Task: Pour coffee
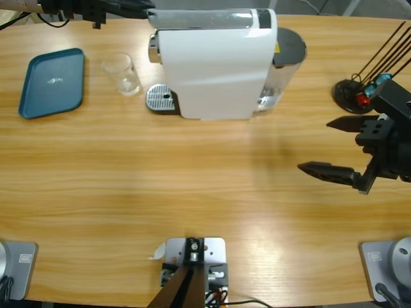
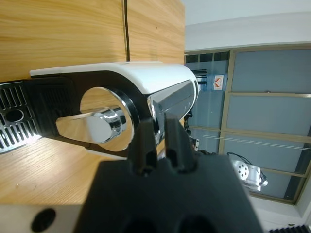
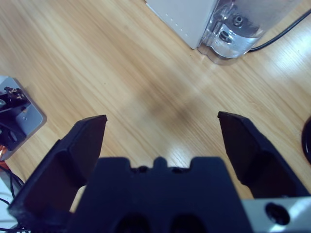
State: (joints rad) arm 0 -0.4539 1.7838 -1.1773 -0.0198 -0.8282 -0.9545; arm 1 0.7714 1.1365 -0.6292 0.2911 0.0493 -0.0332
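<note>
- On the long wooden tabletop [image 1: 205, 192], a small clear glass tumbler [image 1: 124, 74] stands between a blue plastic tray [image 1: 51, 83] and a white coffee machine [image 1: 215, 64]; any coffee inside can't be made out.
- The left gripper [image 2: 158, 128], jaws nearly closed and empty, faces the machine's chrome lid lever [image 2: 95, 127].
- The right gripper [image 1: 331, 147] hovers wide open, well apart.
- Judged early: next comes opening the machine's lid.
</note>
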